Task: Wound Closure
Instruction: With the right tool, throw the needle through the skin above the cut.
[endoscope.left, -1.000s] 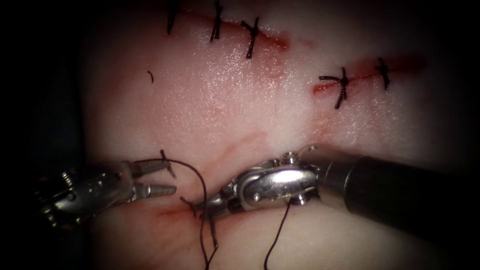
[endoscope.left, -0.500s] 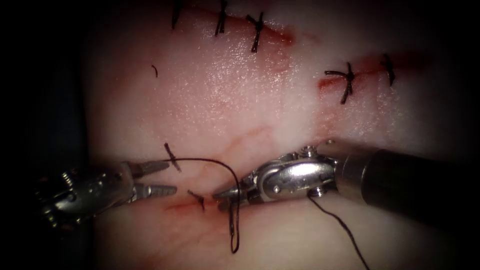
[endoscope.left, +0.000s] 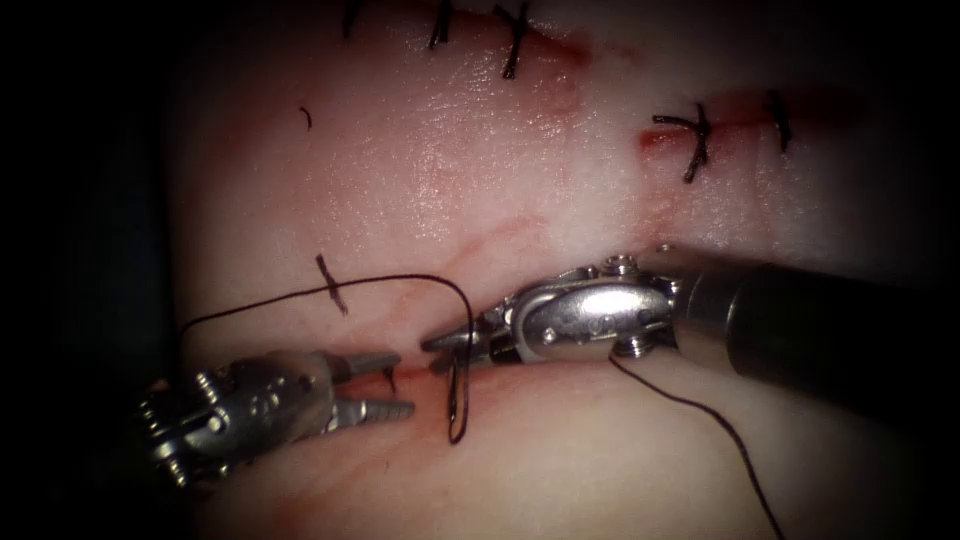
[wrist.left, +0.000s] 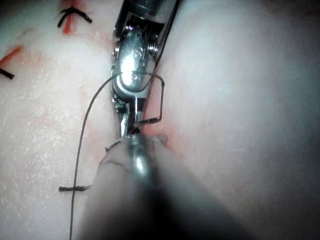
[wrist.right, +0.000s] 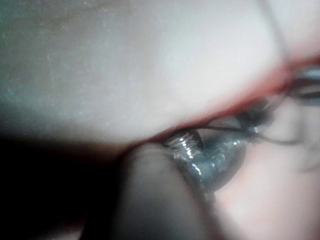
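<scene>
Your right tool (endoscope.left: 445, 345), mid-frame, is slightly open, the thread (endoscope.left: 460, 400) draped around its jaws — a loop hangs beneath its tips. Your left tool (endoscope.left: 385, 385), lower left, sits parted and empty at the cut (endoscope.left: 440, 385). Needle: can't tell. Keep tension gentle — avoid tearing the tissue (endoscope.left: 450, 180).

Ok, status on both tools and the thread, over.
Left tool jaws open, holding nothing, at the cut. Right tool jaws slightly open, thread draped around them, loop hanging below its tip. Needle not made out. Thread crosses the tissue leftward.
</scene>
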